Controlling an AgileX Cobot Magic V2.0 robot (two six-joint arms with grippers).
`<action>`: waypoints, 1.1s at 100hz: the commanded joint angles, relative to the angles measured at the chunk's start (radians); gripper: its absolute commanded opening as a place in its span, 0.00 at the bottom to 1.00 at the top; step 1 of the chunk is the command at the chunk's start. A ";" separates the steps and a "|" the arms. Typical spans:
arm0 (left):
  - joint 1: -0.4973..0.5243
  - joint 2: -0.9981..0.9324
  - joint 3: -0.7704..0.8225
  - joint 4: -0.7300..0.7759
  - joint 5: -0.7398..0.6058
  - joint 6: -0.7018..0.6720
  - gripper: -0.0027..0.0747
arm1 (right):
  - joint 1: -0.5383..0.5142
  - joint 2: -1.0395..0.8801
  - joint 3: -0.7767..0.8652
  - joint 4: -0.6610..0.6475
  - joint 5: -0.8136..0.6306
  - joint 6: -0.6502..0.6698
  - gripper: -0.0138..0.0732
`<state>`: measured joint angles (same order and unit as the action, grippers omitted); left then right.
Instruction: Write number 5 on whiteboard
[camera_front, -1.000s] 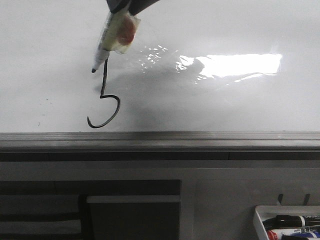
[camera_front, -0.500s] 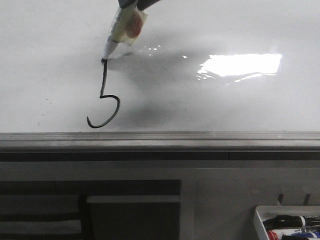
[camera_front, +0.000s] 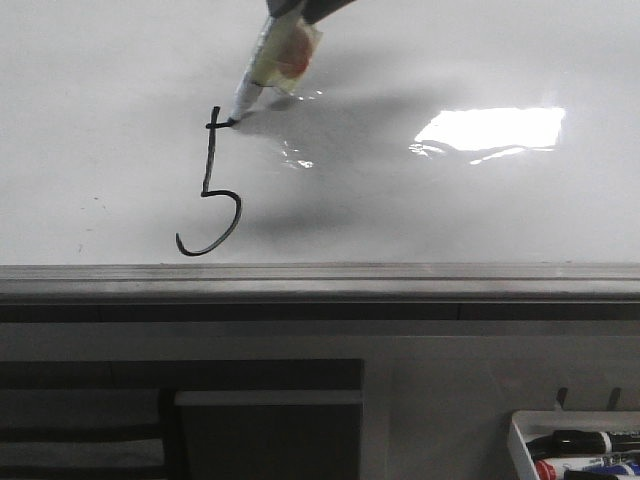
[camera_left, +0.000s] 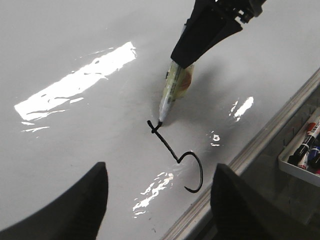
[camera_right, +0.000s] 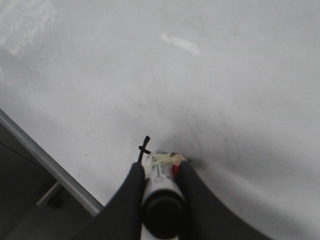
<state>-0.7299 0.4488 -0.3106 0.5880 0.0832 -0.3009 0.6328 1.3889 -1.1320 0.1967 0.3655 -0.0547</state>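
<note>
Your right gripper (camera_right: 159, 186) was clamped on the marker (camera_front: 262, 72), its tip touching the whiteboard (camera_front: 450, 200) at the head of the number 5 (camera_front: 212, 190), where a short cross stroke sat; the digit lay just above the grey ledge (camera_front: 400, 282), well left of the glare patch (camera_front: 490, 130). Your left gripper (camera_left: 157, 210) hung spread wide, holding nothing, back in front of the board, away from the digit; a tray of markers (camera_front: 575, 447) sat below the ledge.

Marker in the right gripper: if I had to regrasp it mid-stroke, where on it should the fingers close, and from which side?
Probably on the upper barrel of the marker, above its taped patch, coming from above and away from the whiteboard. It leans with its tip on the top stroke of the number 5, so only the upper end is free. The right gripper holds it there now.
</note>
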 joint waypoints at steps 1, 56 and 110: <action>-0.005 0.003 -0.027 0.000 -0.064 -0.011 0.56 | -0.039 -0.039 -0.030 -0.054 -0.029 -0.015 0.09; -0.005 0.351 -0.046 0.082 -0.359 -0.011 0.56 | 0.220 -0.093 -0.030 -0.061 0.066 -0.015 0.09; -0.005 0.554 -0.117 0.059 -0.404 -0.011 0.34 | 0.281 -0.093 -0.030 -0.059 0.138 -0.015 0.09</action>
<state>-0.7299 1.0100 -0.3917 0.6724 -0.2691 -0.3009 0.9124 1.3335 -1.1320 0.1445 0.5563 -0.0585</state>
